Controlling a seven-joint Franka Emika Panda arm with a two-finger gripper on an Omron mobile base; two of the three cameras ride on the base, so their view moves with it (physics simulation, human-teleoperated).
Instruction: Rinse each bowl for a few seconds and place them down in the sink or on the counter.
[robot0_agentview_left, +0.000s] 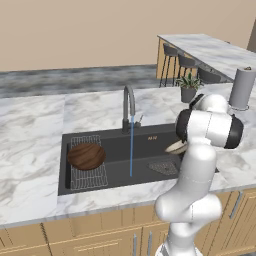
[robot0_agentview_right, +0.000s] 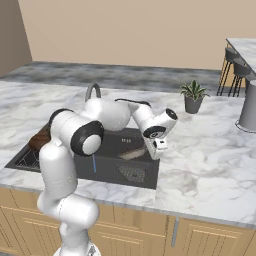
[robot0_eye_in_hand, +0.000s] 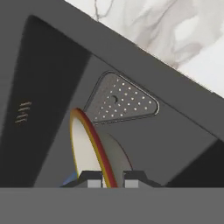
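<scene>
The smaller tan bowl (robot0_eye_in_hand: 89, 148) with its red and yellow rim is tilted on edge, and my gripper (robot0_eye_in_hand: 113, 181) is shut on its rim. It hangs low over the right part of the black sink (robot0_agentview_left: 115, 137), right of the water stream (robot0_agentview_left: 131, 147) that runs from the grey tap (robot0_agentview_left: 129, 107). From the left base view the tan bowl (robot0_agentview_left: 176, 147) peeks out beside my arm. In the right base view my gripper (robot0_agentview_right: 150, 152) reaches down at the sink's right end with the tan bowl (robot0_agentview_right: 132, 154). The dark brown bowl (robot0_agentview_left: 86, 155) lies on the wire rack at the sink's left.
A mesh drain strainer (robot0_eye_in_hand: 119, 103) lies on the sink floor just under the held bowl. On the marble counter (robot0_agentview_right: 210, 160) right of the sink stand a small potted plant (robot0_agentview_right: 193, 97) and a grey paper towel roll (robot0_agentview_left: 242, 88). The raised bar top with stools (robot0_agentview_left: 186, 61) is at the back right.
</scene>
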